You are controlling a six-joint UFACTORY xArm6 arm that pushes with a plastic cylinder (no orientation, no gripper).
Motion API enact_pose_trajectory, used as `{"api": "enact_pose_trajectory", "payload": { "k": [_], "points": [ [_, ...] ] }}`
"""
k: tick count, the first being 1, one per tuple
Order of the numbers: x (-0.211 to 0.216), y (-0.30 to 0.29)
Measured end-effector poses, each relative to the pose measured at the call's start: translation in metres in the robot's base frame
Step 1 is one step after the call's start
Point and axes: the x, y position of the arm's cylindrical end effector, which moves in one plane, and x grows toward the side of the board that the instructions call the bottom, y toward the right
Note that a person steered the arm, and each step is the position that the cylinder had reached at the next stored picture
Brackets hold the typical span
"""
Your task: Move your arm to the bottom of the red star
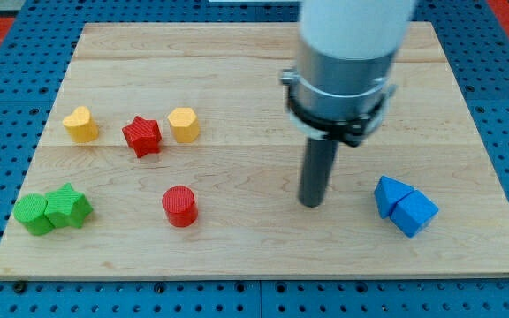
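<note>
My tip (312,202) stands upright, well right of the red star (141,136)

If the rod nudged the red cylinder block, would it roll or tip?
The red cylinder block stands on its flat end on the wooden board, so it would probably slide, not roll. It looks squat, so tipping seems unlikely. My tip is well to its right.

My tip (311,202) rests right of centre on the board (237,256), the star (141,136) well to its upper left between two flanking blocks.
</note>
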Motion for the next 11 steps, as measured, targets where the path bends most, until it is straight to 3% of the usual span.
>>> {"api": "enact_pose_trajectory", "payload": {
  "k": [4, 11],
  "points": [
    [-0.023, -0.123],
    [-0.029, -0.202]
  ]
}}
